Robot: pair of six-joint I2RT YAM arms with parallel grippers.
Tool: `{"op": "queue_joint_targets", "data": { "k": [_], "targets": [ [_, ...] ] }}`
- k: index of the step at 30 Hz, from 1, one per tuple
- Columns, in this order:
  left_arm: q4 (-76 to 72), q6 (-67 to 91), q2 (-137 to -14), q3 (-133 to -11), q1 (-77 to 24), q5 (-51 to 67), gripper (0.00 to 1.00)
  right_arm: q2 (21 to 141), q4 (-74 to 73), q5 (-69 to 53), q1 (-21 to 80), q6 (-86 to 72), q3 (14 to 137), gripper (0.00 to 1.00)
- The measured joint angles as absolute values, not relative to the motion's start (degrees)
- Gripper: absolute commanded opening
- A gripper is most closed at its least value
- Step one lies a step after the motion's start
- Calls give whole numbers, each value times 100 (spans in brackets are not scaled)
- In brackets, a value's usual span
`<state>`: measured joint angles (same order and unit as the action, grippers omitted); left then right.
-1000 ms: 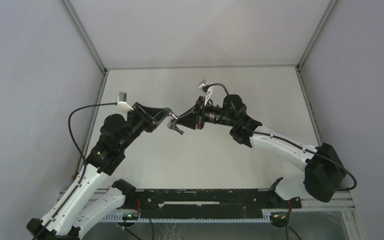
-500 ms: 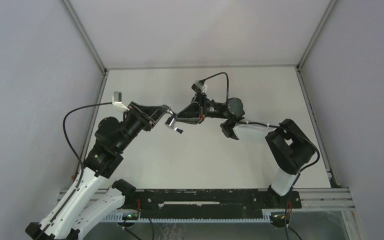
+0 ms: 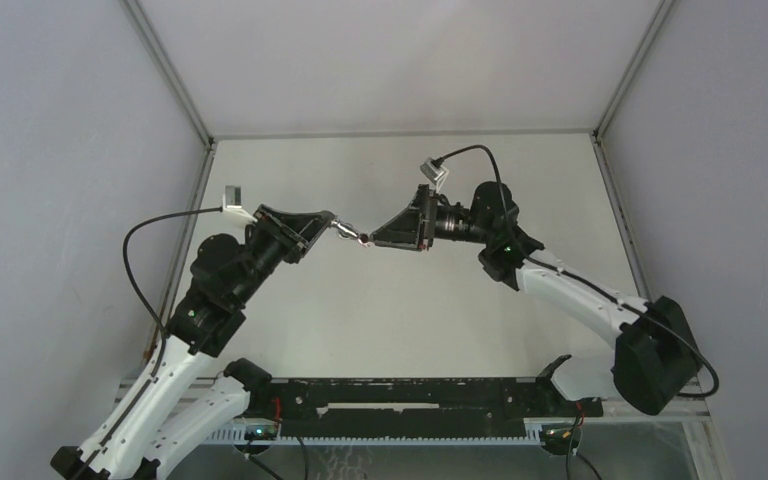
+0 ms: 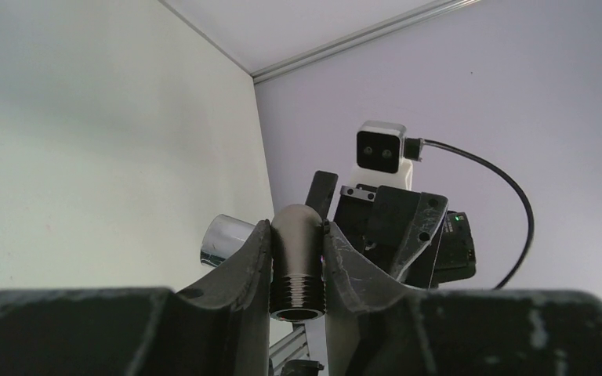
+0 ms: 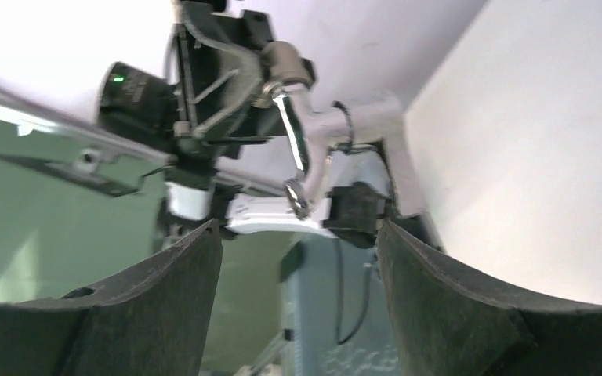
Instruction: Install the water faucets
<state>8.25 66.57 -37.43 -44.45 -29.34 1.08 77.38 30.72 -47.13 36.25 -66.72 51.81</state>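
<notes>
My left gripper (image 3: 332, 225) is shut on a water faucet (image 3: 352, 234) and holds it in the air above the table. In the left wrist view its fingers (image 4: 255, 258) clamp the dark threaded pipe end (image 4: 298, 266). A shiny silver cylinder (image 4: 223, 239) pokes out behind the left finger; whether it is joined to the pipe I cannot tell. My right gripper (image 3: 378, 238) faces the left one, open, its tips just short of the faucet. In the right wrist view the faucet's shiny bent stem (image 5: 294, 157) hangs beyond the wide-open gripper (image 5: 298, 231), with nothing between the fingers.
The white table (image 3: 400, 310) is walled by pale panels with metal corner posts (image 3: 205, 140). A black rail (image 3: 410, 400) runs along the near edge between the arm bases. The right arm's wrist camera (image 4: 382, 149) looks straight at my left gripper.
The right gripper has opened and let go of the faucet, drawing back a little to the right. The left gripper has kept its hold, and the faucet now sits slightly higher.
</notes>
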Motion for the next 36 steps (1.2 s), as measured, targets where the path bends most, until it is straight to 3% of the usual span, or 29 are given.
{"op": "queue_joint_targets", "data": {
  "k": [7,16,25,36],
  "targets": [
    [834,6657,-3758,-4445,-2934,99,0,6855,703,-3030,4018,-4091,5468,80],
    [829,6663,-3787,-4445,-2934,60,0,6652,762,-1247,5435,-1669,5511,80],
    [832,6665,-3787,-4445,-2934,58,0,7378,2038,-799,5666,-425,5439,61],
    [849,6667,-3780,-4445,-2932,27,0,7638,2696,-768,5666,-143,5415,38]
  ]
}}
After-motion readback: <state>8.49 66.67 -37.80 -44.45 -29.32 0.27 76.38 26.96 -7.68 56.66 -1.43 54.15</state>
